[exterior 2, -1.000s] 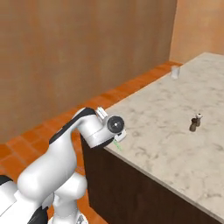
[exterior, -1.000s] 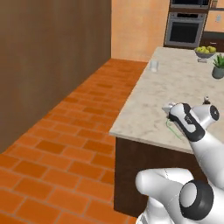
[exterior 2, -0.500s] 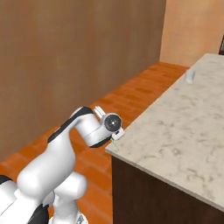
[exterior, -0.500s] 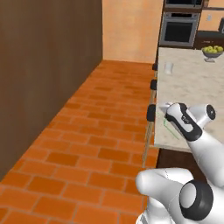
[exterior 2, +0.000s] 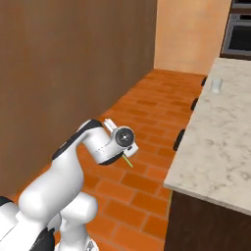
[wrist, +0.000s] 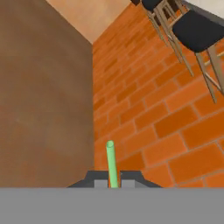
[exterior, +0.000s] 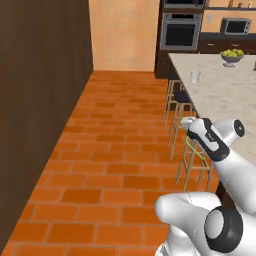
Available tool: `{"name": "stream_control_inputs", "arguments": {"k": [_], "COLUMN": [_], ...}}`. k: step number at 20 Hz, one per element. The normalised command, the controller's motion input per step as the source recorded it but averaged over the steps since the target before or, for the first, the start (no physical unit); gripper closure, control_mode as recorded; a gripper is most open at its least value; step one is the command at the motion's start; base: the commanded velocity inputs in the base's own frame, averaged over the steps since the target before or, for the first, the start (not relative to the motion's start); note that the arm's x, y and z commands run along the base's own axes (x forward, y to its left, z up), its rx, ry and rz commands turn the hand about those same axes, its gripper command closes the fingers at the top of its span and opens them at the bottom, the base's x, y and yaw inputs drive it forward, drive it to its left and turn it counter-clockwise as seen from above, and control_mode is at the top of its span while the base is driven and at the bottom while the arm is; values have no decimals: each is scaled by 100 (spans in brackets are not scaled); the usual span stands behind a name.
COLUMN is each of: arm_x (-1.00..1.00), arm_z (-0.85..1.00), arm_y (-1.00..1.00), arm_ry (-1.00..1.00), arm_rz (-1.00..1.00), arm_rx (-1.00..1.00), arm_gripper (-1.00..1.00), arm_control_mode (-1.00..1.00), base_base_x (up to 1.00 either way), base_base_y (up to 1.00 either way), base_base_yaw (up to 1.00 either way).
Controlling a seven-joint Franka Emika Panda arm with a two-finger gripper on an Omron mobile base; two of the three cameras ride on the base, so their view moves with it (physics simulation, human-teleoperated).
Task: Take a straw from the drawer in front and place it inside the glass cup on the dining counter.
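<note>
1. The whole view has swung since a second ago, so the base is turning, not the furniture.
2. The gripper [wrist: 113,183] stays clamped on the green straw [wrist: 111,162] over brick floor.
3. The glass cup [exterior: 195,76] waits well away on the dining counter [exterior: 227,95]; carrying continues.

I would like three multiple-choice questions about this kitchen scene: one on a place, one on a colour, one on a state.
1. Where does the small clear glass cup stand?
A. beige marble dining counter
B. brick floor
C. a stool

2. What colour is the thin straw?
A. red
B. green
C. white

3. How is the tool?
A. wide open
B. shut, empty
C. shut on the straw

Answers:
1. A, it stands near the counter's edge.
2. B, bright green in the hand view.
3. C, the straw rises between the tips.
</note>
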Motion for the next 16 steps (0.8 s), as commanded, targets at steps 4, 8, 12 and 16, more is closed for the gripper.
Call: {"name": "stream_control_inputs", "arguments": {"k": [4,8,12,16], "arm_x": [0,0,0,0], "arm_z": [0,0,0,0], "arm_y": [0,0,0,0], "arm_ry": [0,0,0,0], "arm_rz": [0,0,0,0], "arm_rx": [0,0,0,0], "arm_gripper": [100,100,100,100], "arm_control_mode": [100,100,100,100], "base_base_x": [54,65,71,78], "base_base_y": [100,96,93,87], "base_base_yaw": [-44,-48,-52,-52]}}
